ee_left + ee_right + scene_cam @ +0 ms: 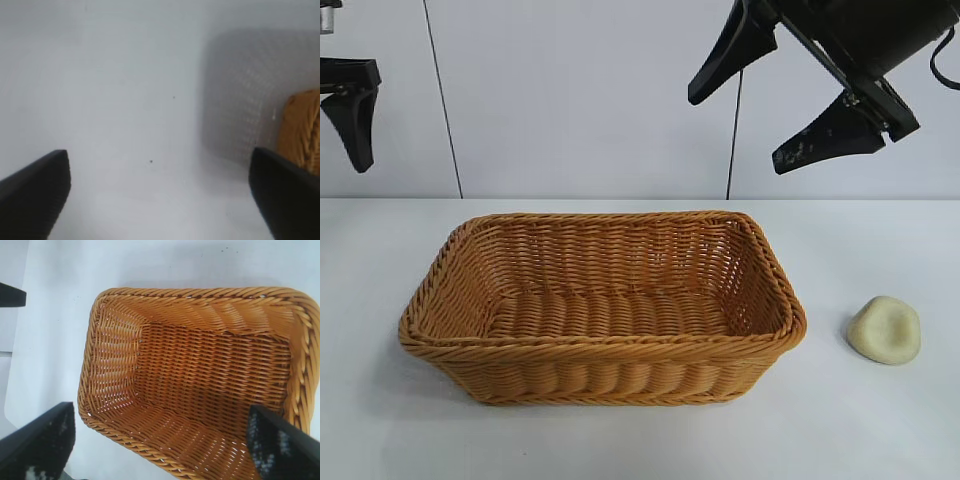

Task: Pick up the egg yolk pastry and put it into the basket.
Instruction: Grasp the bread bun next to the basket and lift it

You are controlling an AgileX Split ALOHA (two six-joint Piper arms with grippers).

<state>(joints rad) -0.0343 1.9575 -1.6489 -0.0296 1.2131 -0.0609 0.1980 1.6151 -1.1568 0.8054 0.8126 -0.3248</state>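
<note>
We see the right gripper (pixel 785 110) spread wide and empty high above the basket (pixel 603 345), the left gripper (pixel 160 195) also spread, parked at the far left, and the egg yolk pastry (pixel 885 330) on the table (pixel 880 430) just right of the basket.

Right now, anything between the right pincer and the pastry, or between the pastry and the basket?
Nothing visible. The right pincer hangs open, high above the table; the egg yolk pastry lies alone on bare table right of the basket, apart from it. Only the basket's own wall and rim need clearing. The left pincer is parked far left.
</note>
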